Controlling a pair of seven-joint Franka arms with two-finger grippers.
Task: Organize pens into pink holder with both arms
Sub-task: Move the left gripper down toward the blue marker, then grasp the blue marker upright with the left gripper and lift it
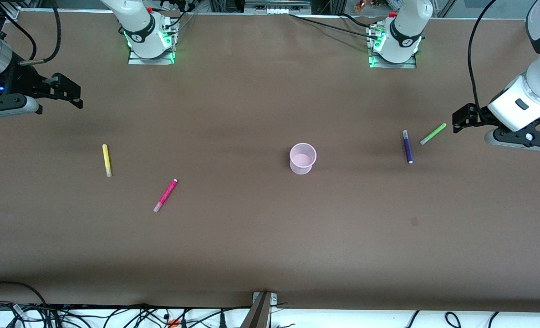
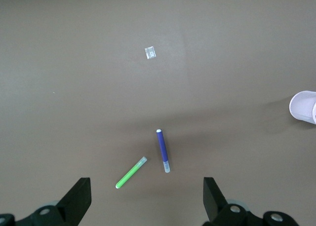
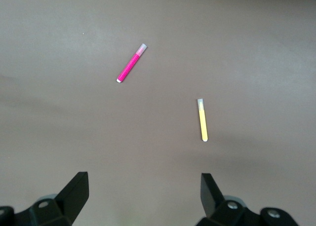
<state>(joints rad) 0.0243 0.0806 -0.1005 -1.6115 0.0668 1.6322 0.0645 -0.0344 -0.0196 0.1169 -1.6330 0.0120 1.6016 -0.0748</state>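
Observation:
The pink holder (image 1: 303, 159) stands upright and empty mid-table. The yellow pen (image 1: 107, 160) and magenta pen (image 1: 165, 195) lie toward the right arm's end. The purple pen (image 1: 407, 146) and green pen (image 1: 433, 134) lie toward the left arm's end. My left gripper (image 1: 462, 119) is open and empty, up in the air beside the green pen. Its wrist view shows the gripper (image 2: 147, 199), the green pen (image 2: 131, 172), the purple pen (image 2: 162, 150) and the holder (image 2: 305, 106). My right gripper (image 1: 69, 91) is open and empty. Its wrist view shows the gripper (image 3: 143, 196), the magenta pen (image 3: 131, 63) and the yellow pen (image 3: 202, 119).
The brown table (image 1: 261, 246) reaches to its front edge, where a metal bracket (image 1: 263, 303) sits. A small pale square patch (image 2: 150, 52) lies flat on the table, nearer to the front camera than the purple pen. The arm bases (image 1: 150, 45) stand along the back.

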